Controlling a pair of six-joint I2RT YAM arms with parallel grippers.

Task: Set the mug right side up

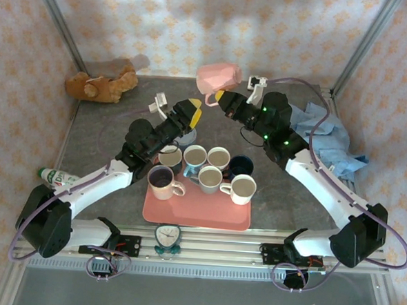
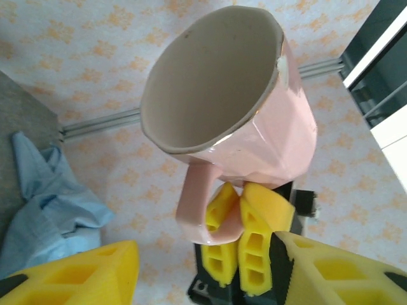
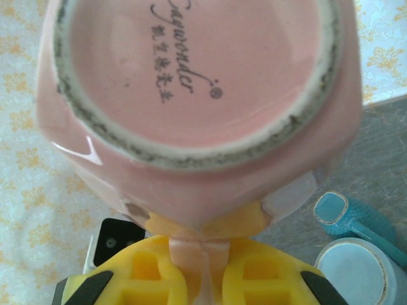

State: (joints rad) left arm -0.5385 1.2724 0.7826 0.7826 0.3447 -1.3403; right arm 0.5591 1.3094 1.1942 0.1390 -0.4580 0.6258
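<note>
Pink ceramic mug (image 1: 218, 76) looked stiff, slick and breakable; my right claw (image 3: 202, 260) clenched its handle (image 2: 196, 206), the safest hold I judged, while my left claw (image 1: 190, 114) was closing.

mug (image 3: 191, 82): pink glazed ceramic, glossy, smooth. foot ring (image 3: 191, 159): unglazed, rough, gritty grey. right fingers (image 3: 140, 279): matt yellow plastic, hollow cells. cloth (image 2: 51, 203): soft blue fabric, crumpled. bench (image 1: 283, 199): matt grey, felt-like. tray (image 1: 206, 215): smooth pink plastic. teddy bear (image 1: 100, 85): brown plush.
</note>
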